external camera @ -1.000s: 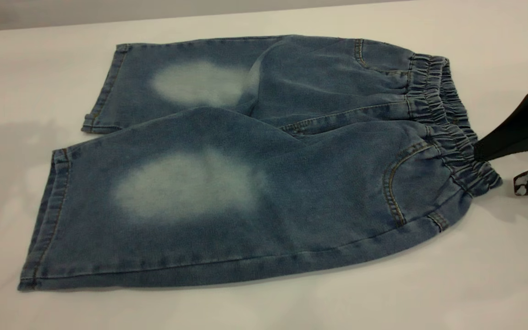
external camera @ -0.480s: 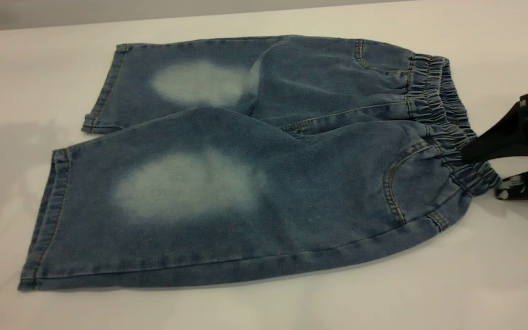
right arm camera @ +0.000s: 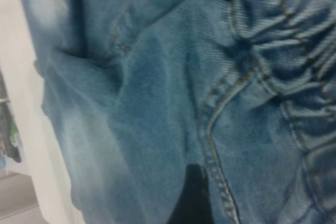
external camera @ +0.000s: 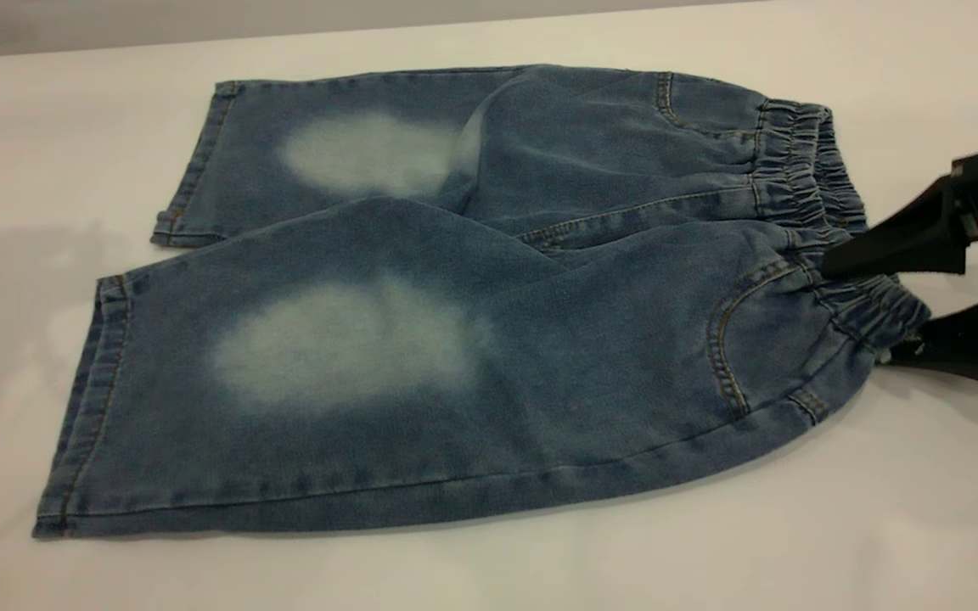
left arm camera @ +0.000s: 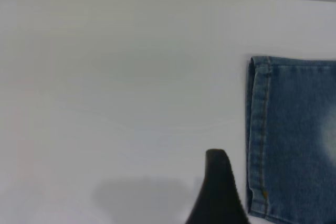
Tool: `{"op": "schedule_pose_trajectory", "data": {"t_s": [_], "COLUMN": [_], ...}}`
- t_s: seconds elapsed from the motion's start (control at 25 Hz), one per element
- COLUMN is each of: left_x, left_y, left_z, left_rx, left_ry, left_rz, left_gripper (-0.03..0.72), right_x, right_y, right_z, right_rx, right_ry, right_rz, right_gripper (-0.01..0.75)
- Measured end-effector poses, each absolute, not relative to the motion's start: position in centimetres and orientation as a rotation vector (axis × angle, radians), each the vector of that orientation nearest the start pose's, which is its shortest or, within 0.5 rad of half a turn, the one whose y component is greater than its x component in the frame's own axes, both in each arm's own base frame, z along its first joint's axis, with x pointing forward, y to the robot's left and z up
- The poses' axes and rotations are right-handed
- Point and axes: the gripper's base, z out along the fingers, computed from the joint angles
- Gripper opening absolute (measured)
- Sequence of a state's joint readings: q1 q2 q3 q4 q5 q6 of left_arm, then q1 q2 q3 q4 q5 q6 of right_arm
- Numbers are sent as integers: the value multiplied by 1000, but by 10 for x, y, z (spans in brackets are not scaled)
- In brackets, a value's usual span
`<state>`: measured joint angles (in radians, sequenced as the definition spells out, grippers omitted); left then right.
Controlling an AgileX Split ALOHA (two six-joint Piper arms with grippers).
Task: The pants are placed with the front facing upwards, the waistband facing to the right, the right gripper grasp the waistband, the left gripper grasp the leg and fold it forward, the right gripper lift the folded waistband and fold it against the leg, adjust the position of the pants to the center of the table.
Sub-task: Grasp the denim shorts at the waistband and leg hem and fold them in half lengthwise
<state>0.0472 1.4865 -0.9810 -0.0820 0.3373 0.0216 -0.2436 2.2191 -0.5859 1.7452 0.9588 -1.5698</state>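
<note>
White table (external camera: pixel 489 577) w/ pants (external camera: pixel 455 339), right gripper (external camera: pixel 858 310) agape straddling waistband (external camera: pixel 812 187); left gripper (left arm camera: pixel 218 192) cropped, state unclear.

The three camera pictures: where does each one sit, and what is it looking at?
Exterior view: outside the rig, above, facing the pants on the table; the right gripper straddles the waistband.
Left wrist view: on the left arm, showing a leg hem and one of its fingers.
Right wrist view: close over the waistband.
All show the pants.
</note>
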Motion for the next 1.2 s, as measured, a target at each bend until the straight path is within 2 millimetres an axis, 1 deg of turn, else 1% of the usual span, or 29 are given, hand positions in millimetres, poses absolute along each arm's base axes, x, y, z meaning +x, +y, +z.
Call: {"op": "schedule_pose_trajectory", "data": {"t_s": [0.28,0.4,0.48,0.56,0.68,0.8,0.84,0.88,0.92,1.08,1.2], "left_x": [319,319,318,317,315,312,310,309,306,298,291], "left_y": [13,13,12,12,12,11,11,11,10,5,-4], "left_z": [263,263,262,262,260,257,256,254,253,247,244], "left_rx": [-106,-106,-106,-106,-106,-106,-110,-113,-119,-158,-101], "left_ry": [2323,2325,2338,2350,2379,2432,2448,2475,2504,2615,2707], "left_rz": [-36,-36,-37,-38,-41,-46,-52,-58,-68,-141,-180], "left_gripper": [475,475,475,475,475,475,475,475,475,475,475], "right_x": [254,254,253,253,253,254,254,254,254,254,254], "right_y": [12,12,10,10,10,10,10,10,10,10,10], "right_z": [23,21,20,19,19,19,19,19,19,19,19], "right_rx": [527,530,534,535,535,535,535,534,534,534,534], "right_ry": [2557,2570,2590,2595,2595,2594,2594,2594,2594,2594,2594], "right_rz": [1327,1307,1275,1268,1268,1267,1267,1267,1267,1267,1267], "right_gripper": [552,523,467,391,238,101,69,45,36,36,36]}}
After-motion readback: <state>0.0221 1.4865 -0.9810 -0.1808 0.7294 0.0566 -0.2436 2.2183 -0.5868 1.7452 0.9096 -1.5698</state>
